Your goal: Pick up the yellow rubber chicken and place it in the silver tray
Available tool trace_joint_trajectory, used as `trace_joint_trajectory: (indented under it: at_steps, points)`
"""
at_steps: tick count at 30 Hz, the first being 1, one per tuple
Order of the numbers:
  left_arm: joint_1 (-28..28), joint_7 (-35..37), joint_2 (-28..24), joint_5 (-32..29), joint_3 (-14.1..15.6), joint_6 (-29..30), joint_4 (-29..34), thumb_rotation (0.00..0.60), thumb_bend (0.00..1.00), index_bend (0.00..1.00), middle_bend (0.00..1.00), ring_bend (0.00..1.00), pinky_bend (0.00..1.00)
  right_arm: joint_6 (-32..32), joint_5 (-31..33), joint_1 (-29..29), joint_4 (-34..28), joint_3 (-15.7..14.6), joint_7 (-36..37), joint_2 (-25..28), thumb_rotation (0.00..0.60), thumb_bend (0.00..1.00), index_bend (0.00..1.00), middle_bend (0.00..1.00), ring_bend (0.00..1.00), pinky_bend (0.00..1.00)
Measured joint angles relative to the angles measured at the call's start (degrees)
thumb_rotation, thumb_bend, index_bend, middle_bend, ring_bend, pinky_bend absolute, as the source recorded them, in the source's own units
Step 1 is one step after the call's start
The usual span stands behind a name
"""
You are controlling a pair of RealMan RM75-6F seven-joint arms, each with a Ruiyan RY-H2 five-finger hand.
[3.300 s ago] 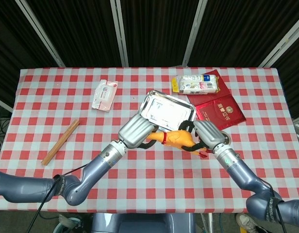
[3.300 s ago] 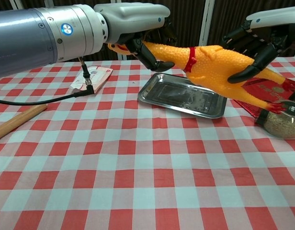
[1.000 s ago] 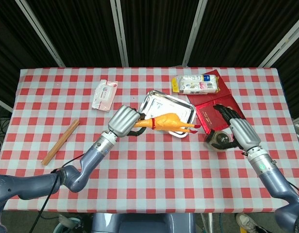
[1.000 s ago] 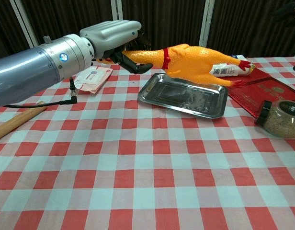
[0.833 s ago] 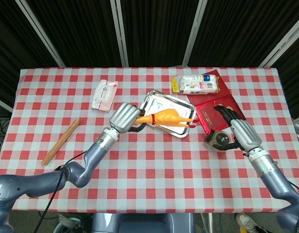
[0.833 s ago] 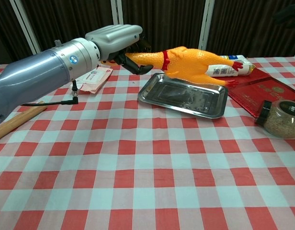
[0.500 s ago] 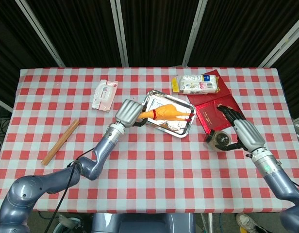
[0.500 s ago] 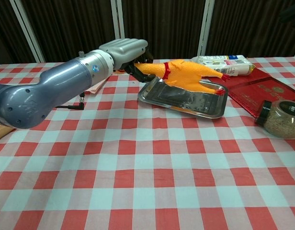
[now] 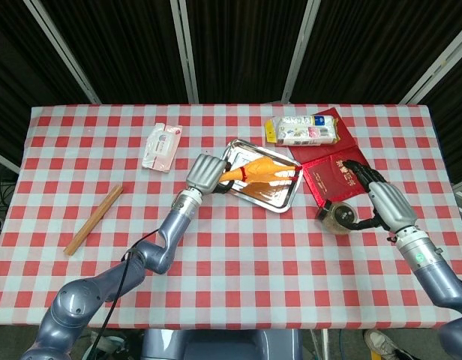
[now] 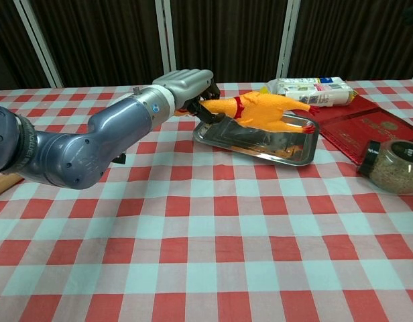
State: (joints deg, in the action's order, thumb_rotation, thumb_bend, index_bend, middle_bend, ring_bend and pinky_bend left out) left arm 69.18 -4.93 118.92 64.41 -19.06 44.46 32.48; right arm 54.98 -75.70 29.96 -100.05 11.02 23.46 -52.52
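The yellow rubber chicken (image 9: 262, 172) (image 10: 260, 109) with its red collar lies low over the silver tray (image 9: 280, 201) (image 10: 260, 143), body along the tray, red feet toward the right end. My left hand (image 9: 205, 174) (image 10: 188, 84) grips the chicken's neck and head at the tray's left edge. My right hand (image 9: 385, 201) hovers at the right side of the table beside a glass jar, fingers spread and holding nothing; the chest view does not show it.
A glass jar with a black lid (image 9: 338, 216) (image 10: 393, 165) lies on its side right of the tray. Red booklets (image 9: 336, 171) (image 10: 371, 124) and a white packet (image 9: 302, 130) (image 10: 307, 86) lie behind. A blister pack (image 9: 160, 147) and a wooden stick (image 9: 93, 219) lie at the left.
My left hand has carried the chicken back and down from above the table's middle to the tray. My right hand has let go of the chicken and drawn away to the right.
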Motion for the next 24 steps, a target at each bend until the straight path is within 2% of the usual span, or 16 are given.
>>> trace_joint_trajectory:
  at_steps: [4,7,9,11,15,24]
  points:
    - [1.06,0.53,1.79,-0.30,-1.00,-1.27,-3.55,0.600,0.32,0.37,0.37,0.31,0.47,-0.44,0.27,0.20,0.10,0.13,0.01,-0.04,0.600,0.13,0.00,0.03,0.00,0.06]
    - [1.60,0.05,2.62,-1.41,-2.29,-1.85,-4.89,0.600,0.24,0.23,0.19,0.14,0.30,-0.77,0.41,0.39,-0.05,0.25,-0.07,0.03,0.600,0.13,0.00,0.03,0.00,0.06]
    - [1.75,-0.55,2.87,-2.02,-2.95,-1.91,-5.25,0.600,0.16,0.11,0.06,0.03,0.16,-0.88,0.51,0.46,-0.15,0.35,-0.12,0.09,0.600,0.13,0.00,0.03,0.00,0.06]
    - [1.81,-1.37,3.12,-2.62,-3.63,-1.45,-5.61,0.600,0.09,0.03,0.01,0.00,0.08,-0.88,0.59,0.46,-0.35,0.45,-0.12,0.27,0.600,0.13,0.00,0.03,0.00,0.06]
    - [1.73,-3.00,3.44,-3.61,-4.78,0.16,-6.11,0.600,0.02,0.00,0.00,0.00,0.01,-0.70,0.60,0.25,-0.75,0.55,0.13,0.63,0.600,0.13,0.00,0.03,0.00,0.06]
    - [0.48,-3.26,1.94,-3.73,-5.86,3.51,-3.41,0.600,0.03,0.00,0.00,0.00,0.01,-0.19,0.40,-0.27,-1.09,0.52,0.16,1.10,0.600,0.13,0.00,0.03,0.00,0.06]
